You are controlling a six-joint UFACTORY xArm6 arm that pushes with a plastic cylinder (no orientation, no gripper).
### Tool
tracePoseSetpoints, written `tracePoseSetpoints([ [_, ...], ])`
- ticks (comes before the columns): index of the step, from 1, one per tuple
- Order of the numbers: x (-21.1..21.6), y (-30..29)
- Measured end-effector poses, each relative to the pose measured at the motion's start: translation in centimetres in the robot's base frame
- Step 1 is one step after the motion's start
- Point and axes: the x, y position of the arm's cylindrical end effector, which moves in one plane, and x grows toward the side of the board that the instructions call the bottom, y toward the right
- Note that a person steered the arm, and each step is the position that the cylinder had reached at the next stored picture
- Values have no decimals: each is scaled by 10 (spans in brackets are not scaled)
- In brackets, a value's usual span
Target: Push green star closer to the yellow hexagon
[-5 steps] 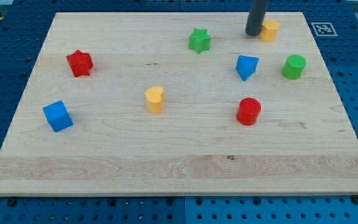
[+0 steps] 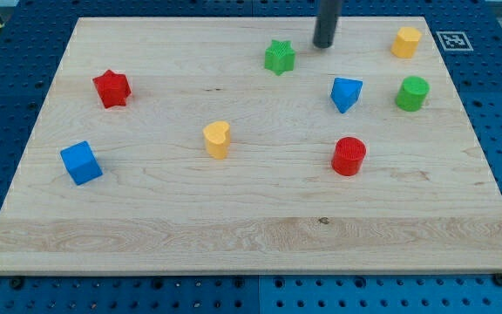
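The green star (image 2: 279, 57) lies on the wooden board (image 2: 251, 235) near the view's top, left of centre-right. The yellow hexagon (image 2: 405, 41) sits at the view's top right, well apart from the star. My tip (image 2: 323, 44) is between them, a short way right of the star and slightly above it, not touching it. The rod rises out of the view's top.
A blue block (image 2: 346, 92) and a green cylinder (image 2: 412, 92) lie below the hexagon. A red cylinder (image 2: 349, 156) is lower right. A yellow heart-like block (image 2: 217, 139) is central. A red star (image 2: 111, 88) and a blue cube (image 2: 81, 162) lie left.
My tip has moved left, away from the yellow hexagon and toward the green star. The hexagon now sits a little further right than before.
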Motion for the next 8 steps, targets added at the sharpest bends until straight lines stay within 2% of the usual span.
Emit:
tracePoseSetpoints([
  [2,-4,-69],
  [3,33,-84],
  [4,33,-84],
  [6,51,-43],
  [7,51,-45],
  [8,76,-30],
])
